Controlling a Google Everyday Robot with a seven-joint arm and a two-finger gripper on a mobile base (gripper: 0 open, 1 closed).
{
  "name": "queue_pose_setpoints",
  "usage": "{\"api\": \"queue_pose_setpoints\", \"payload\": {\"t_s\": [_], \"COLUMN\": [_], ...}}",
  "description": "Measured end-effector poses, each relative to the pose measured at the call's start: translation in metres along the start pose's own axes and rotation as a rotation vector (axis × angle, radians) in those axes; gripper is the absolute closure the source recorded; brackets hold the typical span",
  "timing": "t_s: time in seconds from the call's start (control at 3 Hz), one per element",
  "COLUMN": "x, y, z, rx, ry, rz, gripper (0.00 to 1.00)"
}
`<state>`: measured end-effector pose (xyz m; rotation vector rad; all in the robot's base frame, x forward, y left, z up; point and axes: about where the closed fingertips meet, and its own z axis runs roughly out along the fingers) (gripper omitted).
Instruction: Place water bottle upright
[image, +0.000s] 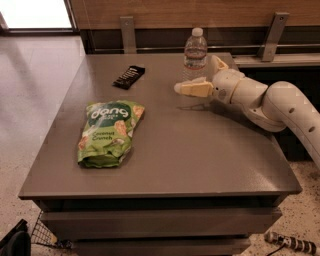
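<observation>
The water bottle (195, 50) is clear and ribbed with a white cap. It stands upright on the grey table (200, 150) near the far edge. My gripper (197, 75) comes in from the right on a white arm (280, 102) and is open around the bottle's lower part. One cream finger (192, 89) lies in front of the bottle and apart from it. The other finger (218, 62) shows behind and to the right of it. The bottle's base is partly hidden by the near finger.
A green snack bag (107, 132) lies flat on the left half of the table. A dark snack bar (128, 76) lies at the back left. A wooden wall with metal brackets (272, 35) runs behind the table. A cable end (287, 242) lies on the floor at the lower right.
</observation>
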<state>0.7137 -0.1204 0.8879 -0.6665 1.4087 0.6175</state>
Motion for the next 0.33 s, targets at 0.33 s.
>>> {"api": "queue_pose_setpoints", "payload": {"t_s": [0.33], "x": [0.0], "y": [0.0], "z": [0.0], "rx": [0.0], "ry": [0.0], "rz": [0.0], "gripper": [0.0]}}
